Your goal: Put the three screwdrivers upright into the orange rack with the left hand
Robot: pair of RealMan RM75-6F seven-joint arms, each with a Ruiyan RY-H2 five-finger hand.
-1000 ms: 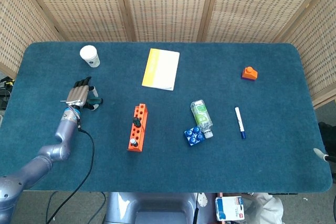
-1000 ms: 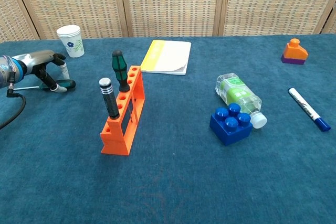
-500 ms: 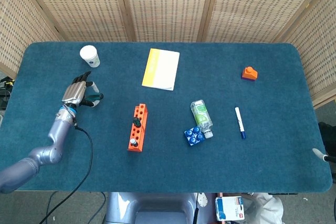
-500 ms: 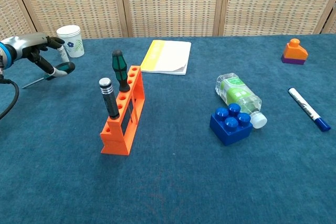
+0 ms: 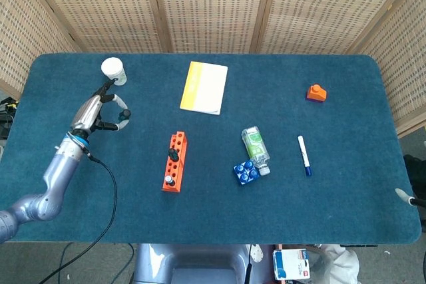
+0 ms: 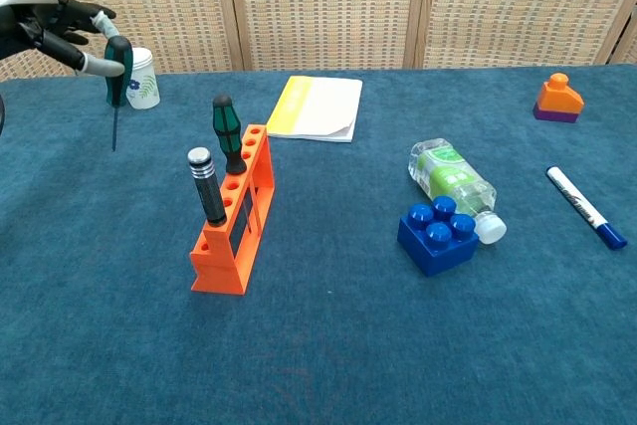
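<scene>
The dark blue felt-covered table point(image 6: 328, 365) carries a long orange plastic rack point(image 6: 235, 216) near its middle, with a black-and-silver-handled screwdriver point(image 6: 205, 184) and a green-and-black-handled screwdriver point(image 6: 228, 130) standing upright in it. The metal-grey left hand point(image 6: 55, 29) is raised above the table's left side, fingers pinching a third green-handled screwdriver point(image 6: 116, 72), shaft pointing down, in front of a white paper cup with a blue flower print point(image 6: 141, 80). No legible writing shows anywhere.

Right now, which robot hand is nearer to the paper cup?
Left. The left robot hand is raised just left of the paper cup, holding a green-handled screwdriver beside it. The right robot hand just shows at the right edge of the head view.
</scene>
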